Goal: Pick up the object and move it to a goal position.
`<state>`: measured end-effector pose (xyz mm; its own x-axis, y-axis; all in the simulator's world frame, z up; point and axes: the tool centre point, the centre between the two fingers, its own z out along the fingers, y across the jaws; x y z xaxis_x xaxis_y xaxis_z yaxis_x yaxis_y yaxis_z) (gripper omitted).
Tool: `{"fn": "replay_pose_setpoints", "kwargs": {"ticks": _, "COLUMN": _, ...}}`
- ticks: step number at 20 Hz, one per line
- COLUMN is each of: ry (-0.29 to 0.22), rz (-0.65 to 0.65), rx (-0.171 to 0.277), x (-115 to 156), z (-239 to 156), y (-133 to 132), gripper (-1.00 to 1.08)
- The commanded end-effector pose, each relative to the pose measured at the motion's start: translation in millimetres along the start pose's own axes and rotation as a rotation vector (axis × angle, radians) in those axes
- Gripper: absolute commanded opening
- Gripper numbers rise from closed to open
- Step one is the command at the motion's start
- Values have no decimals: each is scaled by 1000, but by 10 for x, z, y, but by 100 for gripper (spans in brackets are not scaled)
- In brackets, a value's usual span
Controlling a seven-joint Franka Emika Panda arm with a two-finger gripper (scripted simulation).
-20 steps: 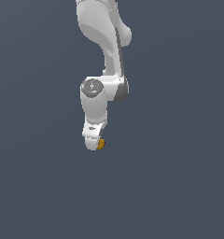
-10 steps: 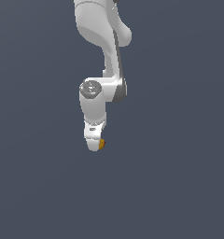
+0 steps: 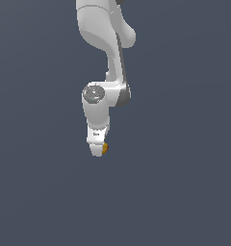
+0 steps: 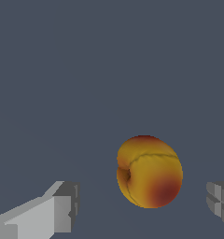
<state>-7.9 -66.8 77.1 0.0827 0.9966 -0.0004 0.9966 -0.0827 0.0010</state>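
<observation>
Peach-like fruit point(image 4: 149, 171), orange-yellow with a red blush and a creased seam, lies between the two fingers of the gripper point(image 4: 144, 210) in the wrist view. It sits nearer one finger than the other, and a strip of grey background shows on each side of it, so neither fingertip point(image 4: 67, 205) appears to touch it. The fingers stand wide apart, well wider than the fruit, and they hold nothing.

In the exterior view the fruit point(image 3: 105, 148) shows only as a small orange spot at the very tip of the gripper point(image 3: 97, 150), peeking out on the side toward the exterior view's right. The white body of the hand hides most of it, and whether it rests on a surface cannot be told from this view.

The Panda arm point(image 3: 105, 48) comes down from the top of the exterior view. Its broad white upper link narrows into a slimmer link that runs down to a joint with a round grey cap point(image 3: 93, 93), which faces the camera. Below that joint the wrist and hand point almost straight down, with the gripper lowest.

Behind and beneath everything is a plain dark blue-grey ground point(image 3: 185, 192), flat and even in both views. No edge, horizon or shadow separates floor from background, so the surface's level relative to the gripper cannot be judged.
</observation>
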Motion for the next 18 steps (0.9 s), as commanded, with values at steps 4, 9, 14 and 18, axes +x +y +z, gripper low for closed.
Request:
{"fn": "replay_pose_setpoints", "kwargs": {"ticks": 4, "ry": 0, "rz": -3, "rx": 1, "x": 4, "z": 268, "y": -14, "gripper": 100}}
{"fn": "replay_pose_setpoints", "kwargs": {"ticks": 9, "ry": 0, "rz": -4, "rx": 1, "x": 1, "z": 413, "y": -8, "gripper": 100}}
{"fn": "replay_pose_setpoints", "kwargs": {"ticks": 14, "ry": 0, "rz": -4, "rx": 1, "x": 0, "z": 424, "y": -4, "gripper": -100}}
{"fn": "replay_pose_setpoints", "kwargs": {"ticks": 18, "ry": 0, "rz": -4, "rx": 1, "x": 0, "z": 424, "y": -4, "gripper": -100}}
